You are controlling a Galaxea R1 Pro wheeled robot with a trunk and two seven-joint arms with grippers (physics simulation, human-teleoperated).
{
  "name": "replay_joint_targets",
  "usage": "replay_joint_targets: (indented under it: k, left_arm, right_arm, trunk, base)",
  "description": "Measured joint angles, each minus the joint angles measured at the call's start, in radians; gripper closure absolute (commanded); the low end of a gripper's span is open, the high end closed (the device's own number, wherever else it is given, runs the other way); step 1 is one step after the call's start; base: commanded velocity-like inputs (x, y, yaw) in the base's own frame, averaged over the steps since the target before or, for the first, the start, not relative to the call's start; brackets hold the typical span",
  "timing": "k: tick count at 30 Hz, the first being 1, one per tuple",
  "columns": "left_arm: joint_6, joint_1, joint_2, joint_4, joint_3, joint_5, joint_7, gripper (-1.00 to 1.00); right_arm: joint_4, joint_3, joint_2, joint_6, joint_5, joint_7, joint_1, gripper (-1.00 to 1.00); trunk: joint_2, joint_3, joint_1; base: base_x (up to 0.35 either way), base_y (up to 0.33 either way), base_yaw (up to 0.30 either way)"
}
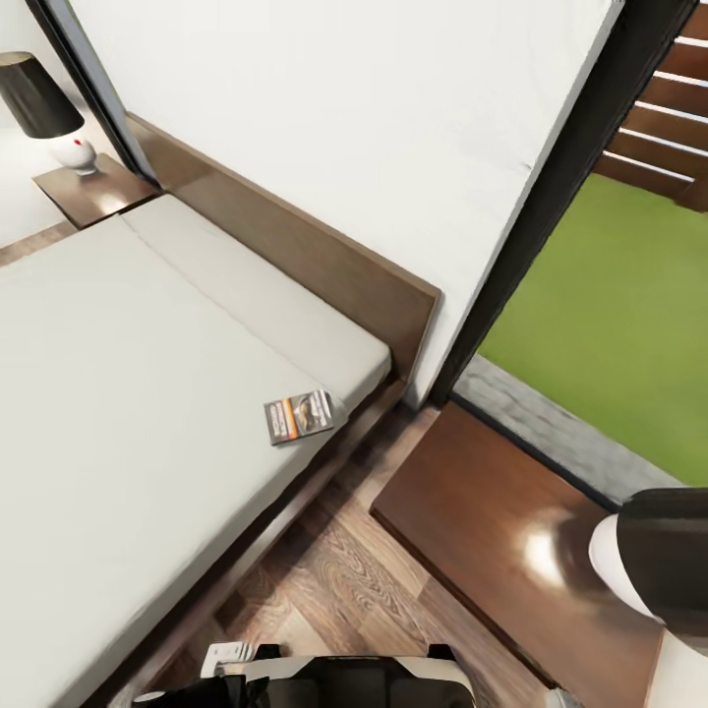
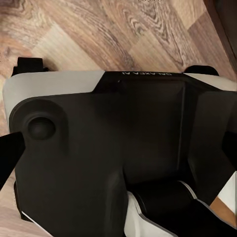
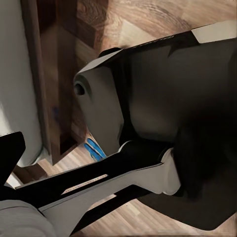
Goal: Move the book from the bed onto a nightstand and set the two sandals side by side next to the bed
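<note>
The book [image 1: 300, 416], a thin dark paperback with an orange strip, lies flat on the bed's pale grey mattress [image 1: 118, 393], close to its edge near the headboard [image 1: 324, 265]. A glossy dark nightstand [image 1: 492, 521] stands beside that corner, across a strip of floor. A second nightstand [image 1: 93, 192] stands at the bed's far side. A bit of bright blue sandal [image 3: 94, 148] shows on the floor by the bed frame [image 3: 49, 74], mostly hidden behind my body. Both dark fingers [image 2: 9, 155] of my left gripper and one finger [image 3: 10, 155] of my right gripper sit at the frame edges, holding nothing.
A black-shaded lamp [image 1: 654, 565] stands on the near nightstand, another lamp [image 1: 44, 103] on the far one. A tall dark-framed window [image 1: 551, 197] shows grass and a slatted fence. My base [image 1: 334, 683] stands on the wood-plank floor [image 1: 364, 590] between bed and nightstand.
</note>
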Motion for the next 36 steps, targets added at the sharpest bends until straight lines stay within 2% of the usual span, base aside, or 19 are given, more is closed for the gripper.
replay_joint_targets:
  k: [21,36]
  left_arm:
    - [0.0,0.0,-0.001,0.0,0.0,0.0,-0.002,-1.0]
    - [0.0,0.0,0.0,0.0,0.0,0.0,-0.001,-1.0]
  right_arm:
    - [0.0,-0.001,0.0,-0.001,0.0,0.0,0.0,-1.0]
    - [-0.015,-0.004,0.0,0.001,0.002,0.01,0.0,-1.0]
  trunk:
    - [0.0,0.0,0.0]
    - [0.0,0.0,0.0]
  base:
    - [0.0,0.0,0.292]
    - [0.0,0.0,0.037]
